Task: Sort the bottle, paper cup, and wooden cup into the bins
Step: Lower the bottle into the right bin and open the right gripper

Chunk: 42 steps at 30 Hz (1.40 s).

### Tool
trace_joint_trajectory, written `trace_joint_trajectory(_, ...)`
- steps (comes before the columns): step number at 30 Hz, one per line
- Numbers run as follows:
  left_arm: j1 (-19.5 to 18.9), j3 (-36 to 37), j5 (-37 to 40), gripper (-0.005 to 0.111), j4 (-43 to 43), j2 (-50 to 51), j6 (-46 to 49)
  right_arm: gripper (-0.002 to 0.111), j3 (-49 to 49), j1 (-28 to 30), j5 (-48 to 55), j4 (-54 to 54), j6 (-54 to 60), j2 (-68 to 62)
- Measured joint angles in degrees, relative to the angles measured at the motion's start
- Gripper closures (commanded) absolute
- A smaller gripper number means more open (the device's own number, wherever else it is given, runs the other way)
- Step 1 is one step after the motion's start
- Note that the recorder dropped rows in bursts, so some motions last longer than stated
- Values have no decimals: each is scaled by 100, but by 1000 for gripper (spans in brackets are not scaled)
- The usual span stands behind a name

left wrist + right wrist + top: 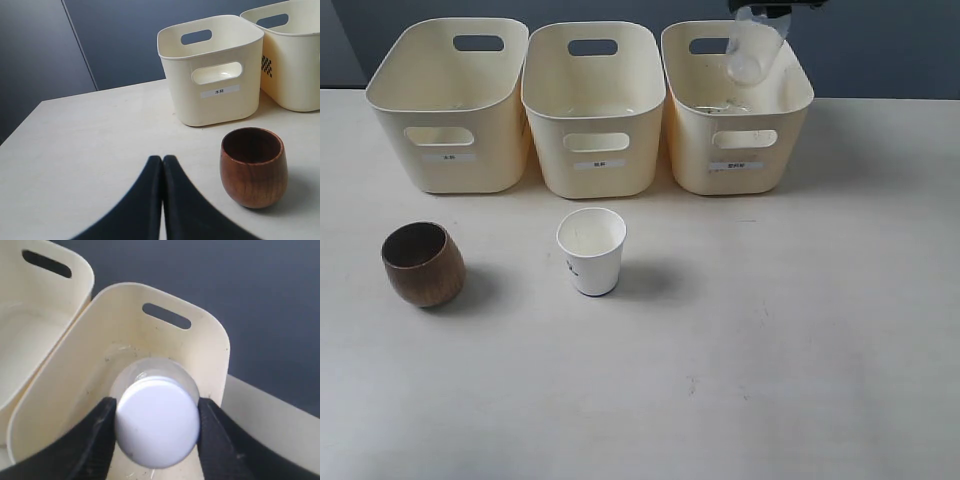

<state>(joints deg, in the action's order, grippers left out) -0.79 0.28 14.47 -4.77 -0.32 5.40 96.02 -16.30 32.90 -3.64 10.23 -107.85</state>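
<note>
Hanging over the right bin's (790, 130) opening, next to the middle bin (595, 165), the bottle (755, 52) is pinched in the right claw (156, 412). Paper cup (591, 250) stands before the middle bin, wooden cup (423, 263) front-left of it, bare pale table (800, 350) around both. Left claw (162, 160) pressed together near the wooden cup. Dark wall (620, 10) behind the middle bin
</note>
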Motion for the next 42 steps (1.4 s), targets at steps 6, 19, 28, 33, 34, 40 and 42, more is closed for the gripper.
trace_joint_trajectory(6,0,0,-38,107,0,0,0,109,1120,81,889,896,649,-793)
trace_joint_trajectory(19,0,0,-46,107,0,9,0,109,1771,81,1635,879,664,-1685)
trace_joint_trajectory(28,0,0,-65,107,0,9,0,109,1771,81,1668,877,664,-1782)
trace_joint_trajectory(33,0,0,-78,107,0,9,0,109,1771,81,1681,867,664,-1782)
trace_joint_trajectory(34,0,0,-78,107,0,9,0,109,1771,81,1681,867,664,-1782)
trace_joint_trajectory(40,0,0,-78,107,0,9,0,109,1771,81,1703,867,664,-1782)
trace_joint_trajectory(42,0,0,-78,107,0,9,0,103,1771,81,1711,867,664,-1782)
